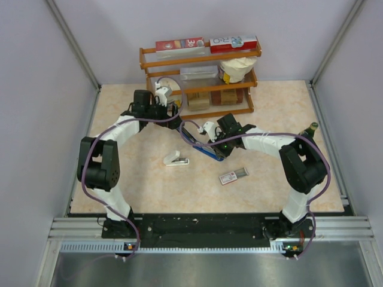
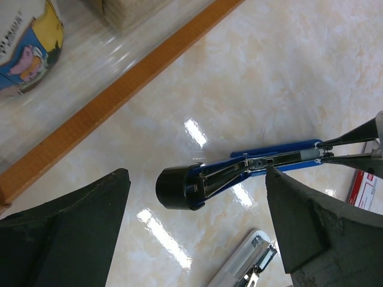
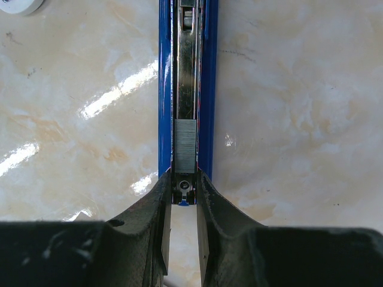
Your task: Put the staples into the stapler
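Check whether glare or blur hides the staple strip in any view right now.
Right wrist: staple strip sharp and glare-free in the blue stapler; white streaks fall on the table only. Left wrist: glare patches on the table beside the stapler, strip not resolvable. Top external: even light, stapler too small for detail.

One blue stapler (image 2: 239, 169), one white stapler (image 1: 176, 159), one staple box (image 1: 233, 176), one wooden rack (image 1: 200, 57).
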